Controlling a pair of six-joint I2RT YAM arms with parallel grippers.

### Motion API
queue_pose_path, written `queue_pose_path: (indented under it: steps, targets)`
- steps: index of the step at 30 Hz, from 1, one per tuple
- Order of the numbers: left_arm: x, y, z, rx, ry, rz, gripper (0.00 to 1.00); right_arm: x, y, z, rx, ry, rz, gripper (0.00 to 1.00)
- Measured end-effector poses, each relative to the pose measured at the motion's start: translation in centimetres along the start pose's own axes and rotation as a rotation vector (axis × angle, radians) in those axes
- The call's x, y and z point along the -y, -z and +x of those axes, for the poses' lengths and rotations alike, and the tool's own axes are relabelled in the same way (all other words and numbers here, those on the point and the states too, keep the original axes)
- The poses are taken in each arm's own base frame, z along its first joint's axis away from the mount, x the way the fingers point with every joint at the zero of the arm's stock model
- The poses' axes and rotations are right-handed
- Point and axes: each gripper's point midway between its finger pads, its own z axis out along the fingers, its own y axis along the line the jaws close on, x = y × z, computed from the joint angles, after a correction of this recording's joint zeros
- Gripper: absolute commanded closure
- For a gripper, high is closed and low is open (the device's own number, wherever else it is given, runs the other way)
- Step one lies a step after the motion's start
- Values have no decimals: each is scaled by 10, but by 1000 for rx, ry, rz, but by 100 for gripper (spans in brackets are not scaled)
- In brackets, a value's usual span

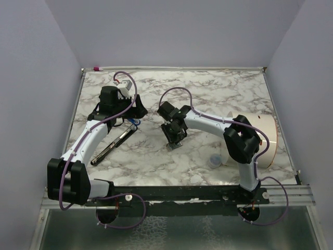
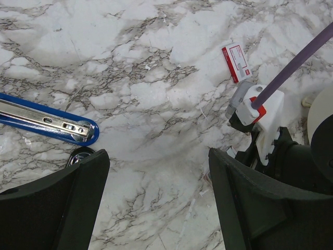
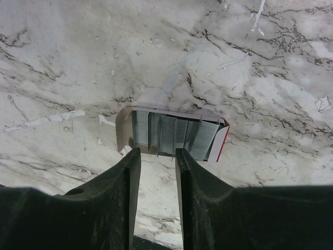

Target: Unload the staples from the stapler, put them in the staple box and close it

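The stapler (image 1: 112, 146) is long, blue and black, and lies opened flat near the left arm; its silvery rail (image 2: 49, 121) shows in the left wrist view. My left gripper (image 1: 134, 115) (image 2: 157, 153) hangs open over bare marble, just right of the stapler's tip. Silvery staples (image 3: 174, 134) stand as strips in a small open white box with red marks (image 3: 120, 127) (image 1: 175, 146) (image 2: 237, 62). My right gripper (image 1: 174, 139) (image 3: 157, 151) is at the box's near edge, jaws narrowly open with nothing between them.
A large white roll (image 1: 263, 138) stands beside the right arm, with a small clear cap (image 1: 215, 161) in front of it. A pink-tipped item (image 1: 97, 68) lies at the back left corner. Tiny white scraps (image 3: 44, 121) dot the marble. Walls enclose three sides.
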Motion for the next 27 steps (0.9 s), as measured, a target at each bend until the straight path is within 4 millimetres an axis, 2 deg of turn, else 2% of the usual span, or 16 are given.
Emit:
queue_pose_path:
  steps: [19,27]
  targets:
    - [0,0,0,0,0,0,20,6,-7,3,-24,17,77,68]
    - [0,0,0,0,0,1,20,8,-10,7,-40,20,108,72]
